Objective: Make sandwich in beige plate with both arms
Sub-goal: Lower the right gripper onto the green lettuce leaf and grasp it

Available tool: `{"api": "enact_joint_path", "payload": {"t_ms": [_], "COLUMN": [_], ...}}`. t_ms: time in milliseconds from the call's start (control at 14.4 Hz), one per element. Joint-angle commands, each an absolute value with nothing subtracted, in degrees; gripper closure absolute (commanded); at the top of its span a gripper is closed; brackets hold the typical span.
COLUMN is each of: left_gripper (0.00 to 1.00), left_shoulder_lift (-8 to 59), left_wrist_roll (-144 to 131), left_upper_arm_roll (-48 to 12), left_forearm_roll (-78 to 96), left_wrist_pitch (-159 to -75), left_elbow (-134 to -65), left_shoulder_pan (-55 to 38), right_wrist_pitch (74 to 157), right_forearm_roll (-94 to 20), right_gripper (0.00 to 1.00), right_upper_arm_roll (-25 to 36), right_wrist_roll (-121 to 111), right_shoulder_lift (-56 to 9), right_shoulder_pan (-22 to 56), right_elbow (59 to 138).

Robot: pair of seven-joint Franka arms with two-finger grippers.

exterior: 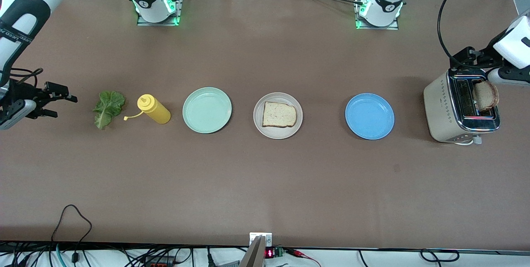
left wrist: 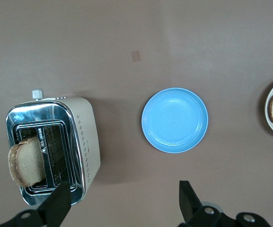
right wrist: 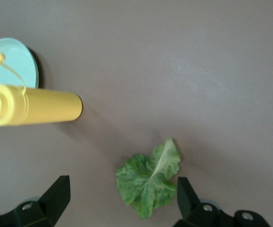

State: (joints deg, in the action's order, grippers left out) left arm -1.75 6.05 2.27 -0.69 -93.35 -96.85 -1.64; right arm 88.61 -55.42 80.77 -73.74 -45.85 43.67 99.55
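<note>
Front view: brown table (exterior: 265,184) carrying one row of things across its middle. Nearest the right arm's end, right gripper (exterior: 62,100) up over bare table, jaws apart, holding nothing. Just beside it, ruffled green lettuce leaf (exterior: 108,108) lying flat, then yellow squeeze bottle (exterior: 154,109) standing upright, cap hanging open on its strap. Next along, mint-green plate (exterior: 207,110), then beige plate (exterior: 278,115) at the middle of the row with one bread slice (exterior: 279,114) lying flat on it. Toward the left arm's end, blue plate (exterior: 369,116), well apart from the cream and chrome toaster (exterior: 445,109) close to that end's edge. Second slice (exterior: 486,95) standing up out of a toaster slot. Left gripper (exterior: 470,58) over the toaster.

Left wrist view: left gripper fingers (left wrist: 58,203) spread wide, gripping nothing. Below, toaster with the second slice upright in its slot, blue plate beside it, beige plate's rim and its bread slice at the picture's edge.

Right wrist view: right gripper fingers (right wrist: 56,196) wide apart above the lettuce leaf, not touching it. Squeeze bottle standing near, mint-green plate just past its cap.
</note>
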Motion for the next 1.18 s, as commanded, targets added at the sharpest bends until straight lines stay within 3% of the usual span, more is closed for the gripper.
{"api": "enact_joint_path", "payload": {"t_ms": [0,208,277,624,763,1110], "left_gripper": [0.00,0.00,0.00,0.00,0.00,0.00], "left_shoulder_lift": [-2.8,-2.8,-2.8,-2.8,-2.8,-2.8], "left_wrist_roll": [5.8,5.8,5.8,5.8,5.8,5.8], "left_upper_arm_roll": [1.8,1.9,1.8,1.8,1.8,1.8], "left_forearm_roll": [-0.2,-0.2,-0.2,-0.2,-0.2,-0.2], "left_wrist_pitch": [-93.3,-93.3,-93.3,-93.3,-93.3,-93.3], "left_elbow": [-97.6,-97.6,-97.6,-97.6,-97.6,-97.6], "left_shoulder_pan": [-1.1,-1.1,-1.1,-1.1,-1.1,-1.1], "right_wrist_pitch": [88.0,89.8,94.0,108.8,110.5,117.6], "right_forearm_roll": [-48.2,-39.8,-37.6,-29.9,-29.4,-29.1], "right_gripper": [0.00,0.00,0.00,0.00,0.00,0.00], "right_upper_arm_roll": [81.0,74.6,71.1,54.1,48.6,41.5], "right_wrist_roll": [-57.9,-42.8,-41.1,-35.7,-34.5,-32.4], "right_shoulder_lift": [-45.1,-43.0,-41.2,-36.0,-36.1,-36.9], "right_shoulder_pan": [47.7,46.7,45.1,33.7,29.2,24.5], "right_elbow": [97.1,94.7,95.0,98.6,99.4,103.5]}}
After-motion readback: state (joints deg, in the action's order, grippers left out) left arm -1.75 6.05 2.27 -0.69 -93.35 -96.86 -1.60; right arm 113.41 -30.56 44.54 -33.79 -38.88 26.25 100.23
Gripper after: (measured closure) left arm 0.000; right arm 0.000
